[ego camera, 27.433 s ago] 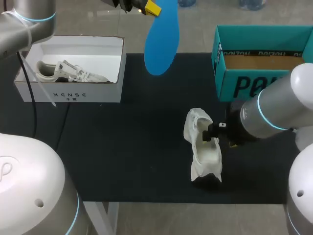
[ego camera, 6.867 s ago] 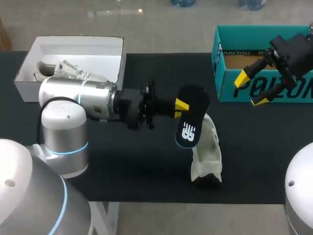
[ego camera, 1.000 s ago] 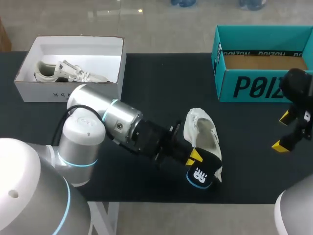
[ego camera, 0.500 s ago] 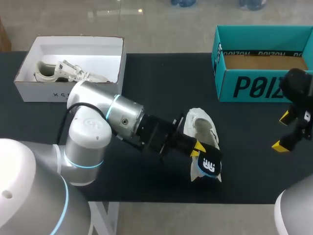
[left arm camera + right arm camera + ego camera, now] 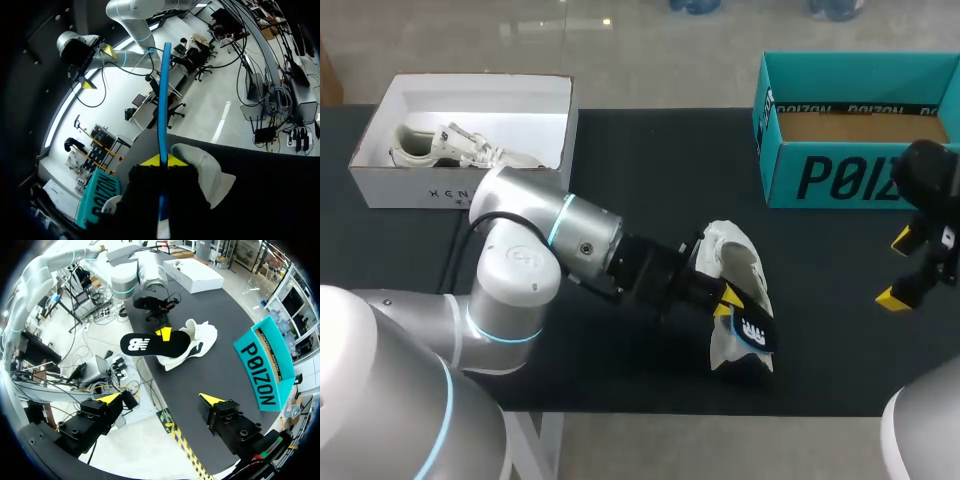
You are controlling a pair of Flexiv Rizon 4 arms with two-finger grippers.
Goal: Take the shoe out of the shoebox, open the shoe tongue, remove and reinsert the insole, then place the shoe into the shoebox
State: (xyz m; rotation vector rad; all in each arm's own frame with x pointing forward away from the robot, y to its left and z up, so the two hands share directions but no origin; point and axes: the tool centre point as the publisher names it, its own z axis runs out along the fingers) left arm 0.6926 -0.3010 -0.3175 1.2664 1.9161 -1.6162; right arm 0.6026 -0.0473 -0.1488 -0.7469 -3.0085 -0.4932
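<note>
Nearest: our left gripper [image 5: 724, 301], fingers pinched narrow on the edge of the black-topped, blue-backed insole [image 5: 752, 331], at the near end of the white shoe [image 5: 735, 265]; we cannot tell whether it sits inside. The shoe lies on the black table [image 5: 620, 190], outside both boxes.
Next: our right gripper [image 5: 898, 268], fingers wide, holding nothing, by the table's right edge.
Farthest: teal shoebox [image 5: 830, 175], right; white box [image 5: 470, 188], left, containing a second shoe [image 5: 450, 145].

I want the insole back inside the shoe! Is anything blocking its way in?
Nothing visible is in the way. The left gripper holds the insole right at the white shoe, and the right gripper is off to the side, open.
</note>
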